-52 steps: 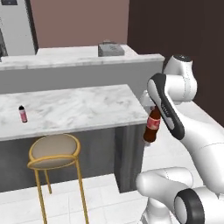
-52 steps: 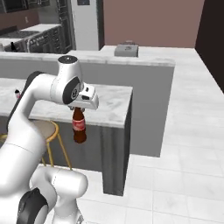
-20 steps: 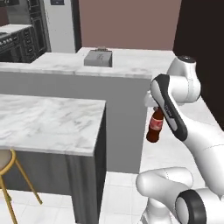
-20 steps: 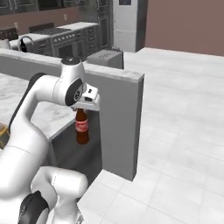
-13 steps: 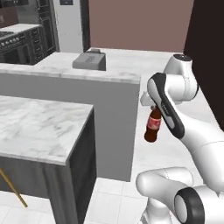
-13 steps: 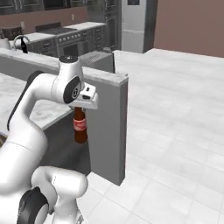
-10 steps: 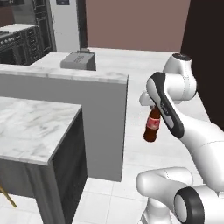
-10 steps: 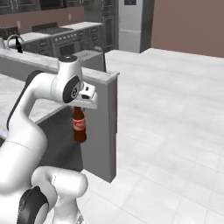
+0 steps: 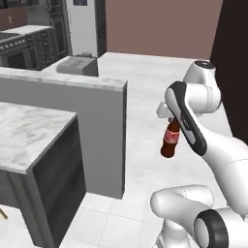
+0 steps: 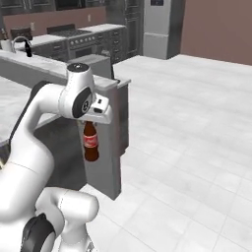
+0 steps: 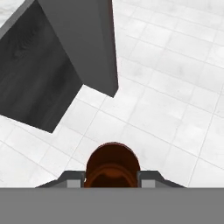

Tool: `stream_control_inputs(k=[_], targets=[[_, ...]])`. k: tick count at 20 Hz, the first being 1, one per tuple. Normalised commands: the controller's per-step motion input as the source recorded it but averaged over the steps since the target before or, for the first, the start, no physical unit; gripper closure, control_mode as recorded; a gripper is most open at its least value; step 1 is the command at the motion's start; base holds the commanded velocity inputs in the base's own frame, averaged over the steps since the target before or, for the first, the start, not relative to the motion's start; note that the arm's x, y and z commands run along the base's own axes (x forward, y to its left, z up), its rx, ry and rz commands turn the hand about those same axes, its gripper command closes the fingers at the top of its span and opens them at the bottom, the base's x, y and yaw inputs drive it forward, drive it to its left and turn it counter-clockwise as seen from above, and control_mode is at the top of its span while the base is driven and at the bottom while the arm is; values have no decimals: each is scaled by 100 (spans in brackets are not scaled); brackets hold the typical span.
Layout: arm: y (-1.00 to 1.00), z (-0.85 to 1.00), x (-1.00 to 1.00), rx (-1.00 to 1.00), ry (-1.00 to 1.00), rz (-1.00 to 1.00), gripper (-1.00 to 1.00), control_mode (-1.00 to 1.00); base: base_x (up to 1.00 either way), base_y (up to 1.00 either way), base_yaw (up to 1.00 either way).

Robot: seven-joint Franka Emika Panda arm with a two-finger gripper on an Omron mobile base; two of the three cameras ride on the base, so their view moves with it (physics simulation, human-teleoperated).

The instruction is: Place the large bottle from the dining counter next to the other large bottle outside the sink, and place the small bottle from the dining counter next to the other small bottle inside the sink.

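Large bottle carried in the air, beside the counter end

The gripper (image 9: 169, 117) is closed on the neck of the large bottle (image 9: 170, 140), which hangs upright above the tiled floor (image 10: 197, 147). To the arm's left stand the dining counter (image 9: 29, 140) corner and a grey half wall (image 9: 104, 135).

Flat, even rendered light, soft shadows, slightly coarse, no glare.

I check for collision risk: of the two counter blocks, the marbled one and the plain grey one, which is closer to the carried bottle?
The taller plain grey wall, not the lower marbled dining counter; the large bottle hangs from the pincer.
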Motion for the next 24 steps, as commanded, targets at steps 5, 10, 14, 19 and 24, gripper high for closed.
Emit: stream_control_inputs(k=[5, 10, 14, 19, 24], targets=[[0, 0, 0, 0, 0, 0, 100, 100, 45, -73, 13], [0, 0, 0, 0, 0, 0, 100, 100, 79, -80, 1], [0, 0, 0, 0, 0, 0, 100, 100, 86, -75, 0], [0, 0, 0, 0, 0, 0, 100, 100, 97, -45, 8], [0, 0, 0, 0, 0, 0, 100, 100, 100, -48, 18]])
